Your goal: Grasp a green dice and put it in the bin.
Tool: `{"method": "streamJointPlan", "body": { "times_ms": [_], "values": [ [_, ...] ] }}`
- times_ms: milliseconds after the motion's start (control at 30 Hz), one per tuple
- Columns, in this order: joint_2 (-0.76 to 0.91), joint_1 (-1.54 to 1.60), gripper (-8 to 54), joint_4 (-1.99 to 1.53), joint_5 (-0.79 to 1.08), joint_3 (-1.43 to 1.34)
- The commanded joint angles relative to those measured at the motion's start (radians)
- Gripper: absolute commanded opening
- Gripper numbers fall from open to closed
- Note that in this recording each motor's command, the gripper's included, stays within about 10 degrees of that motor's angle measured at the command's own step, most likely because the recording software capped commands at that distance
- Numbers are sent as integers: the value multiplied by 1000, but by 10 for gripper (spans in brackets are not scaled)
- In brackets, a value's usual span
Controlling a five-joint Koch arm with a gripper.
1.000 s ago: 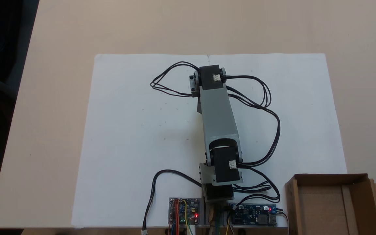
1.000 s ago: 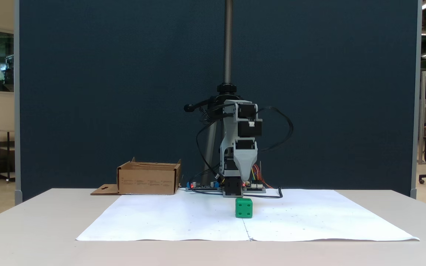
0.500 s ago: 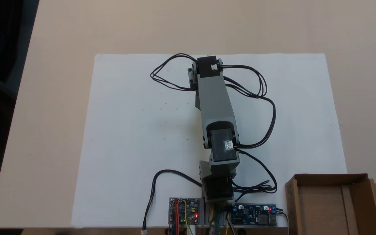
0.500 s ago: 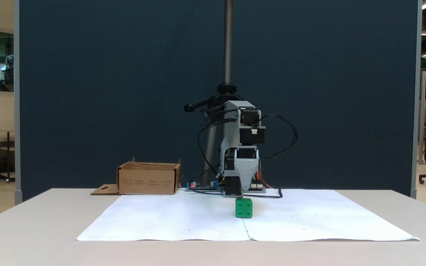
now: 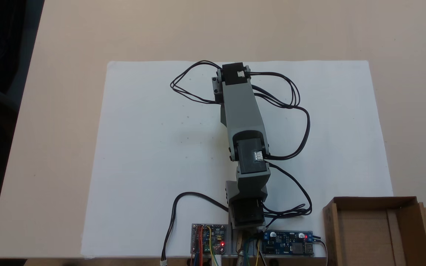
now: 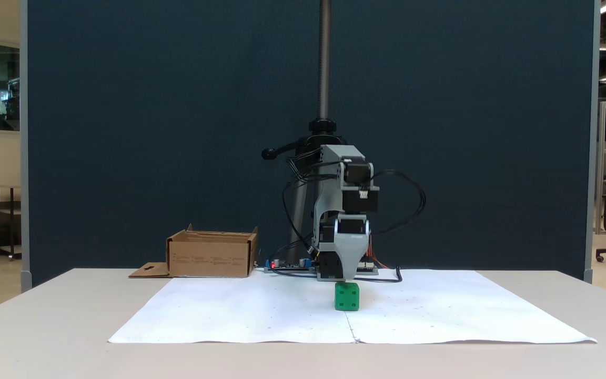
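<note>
Green dice (image 6: 347, 296), hand (image 6: 349, 279) tips indistinct

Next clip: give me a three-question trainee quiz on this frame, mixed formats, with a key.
1. True or false: the green dice already lies inside the bin.
2. Multiple choice: in the fixed view from table height, the end effector is
A. over the bin
B. low over the dice
C. raised high above the table
3. Fill in: the dice rests on a sheet of white ____.

Key:
1. False; it sits on the sheet, apart from the bin.
2. B
3. paper
</note>
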State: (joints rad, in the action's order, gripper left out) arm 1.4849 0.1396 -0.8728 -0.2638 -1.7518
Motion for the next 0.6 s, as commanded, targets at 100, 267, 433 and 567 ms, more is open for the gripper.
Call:
{"method": "streamJointPlan", "body": {
  "times_ms": [100, 267, 433, 567],
  "values": [
    [-9, 3, 444, 34, -57, 51],
    [-34, -2, 444, 37, -57, 51],
    [-61, -5, 443, 55, -57, 51],
    [-81, -5, 442, 71, -57, 51]
  ]
}}
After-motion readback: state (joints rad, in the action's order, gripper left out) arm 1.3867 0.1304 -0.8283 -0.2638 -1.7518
